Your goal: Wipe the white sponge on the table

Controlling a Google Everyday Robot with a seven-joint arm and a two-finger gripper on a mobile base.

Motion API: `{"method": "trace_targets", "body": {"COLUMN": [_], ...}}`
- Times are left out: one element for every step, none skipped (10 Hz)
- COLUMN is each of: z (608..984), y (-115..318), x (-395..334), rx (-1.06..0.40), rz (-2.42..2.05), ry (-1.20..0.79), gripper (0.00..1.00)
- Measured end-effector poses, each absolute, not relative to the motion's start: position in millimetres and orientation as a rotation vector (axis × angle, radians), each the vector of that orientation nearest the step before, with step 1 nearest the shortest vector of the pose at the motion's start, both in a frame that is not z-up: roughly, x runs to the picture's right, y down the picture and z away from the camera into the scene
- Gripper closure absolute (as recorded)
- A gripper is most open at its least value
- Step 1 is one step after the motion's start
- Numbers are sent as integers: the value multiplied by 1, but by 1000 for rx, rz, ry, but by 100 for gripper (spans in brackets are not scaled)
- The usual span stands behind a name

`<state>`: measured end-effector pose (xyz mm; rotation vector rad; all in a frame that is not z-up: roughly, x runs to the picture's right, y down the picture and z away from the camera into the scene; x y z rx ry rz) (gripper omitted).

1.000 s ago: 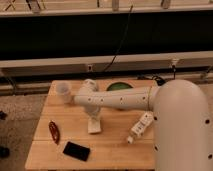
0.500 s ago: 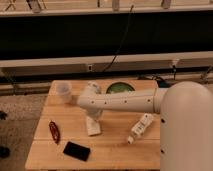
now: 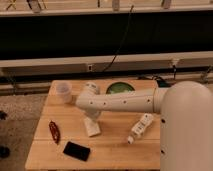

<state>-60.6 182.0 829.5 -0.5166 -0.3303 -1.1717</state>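
The white sponge (image 3: 92,128) lies flat on the light wooden table (image 3: 115,152), left of centre. My white arm reaches in from the right across the tabletop. Its wrist bends down, and the gripper (image 3: 91,119) stands directly on top of the sponge, covering its far end. The near end of the sponge shows below the gripper.
A clear plastic cup (image 3: 63,92) stands at the back left. A green dish (image 3: 121,88) sits at the back centre, partly behind my arm. A white labelled bottle (image 3: 141,127) lies to the right. A black rectangle (image 3: 76,150) and a red object (image 3: 54,131) lie at the front left.
The gripper and the sponge under it have shifted slightly left and toward the table's front. The other objects have not moved.
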Motion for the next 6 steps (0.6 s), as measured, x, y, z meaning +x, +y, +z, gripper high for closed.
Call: {"method": "trace_targets", "body": {"z": [827,826,824,823,820,817], "y": [183,184,184,186,187,190], "x": [-62,-64,-66,-69,-72,-72], "rx": [-512,-507,-504,-502,-498,-494], "rz": [-1186,-1204,-1210,-1225,-1240,-1243], "ry": [-336,-343,-346,-353,-363,-369], "gripper": [95,95,95,95,95,95]}}
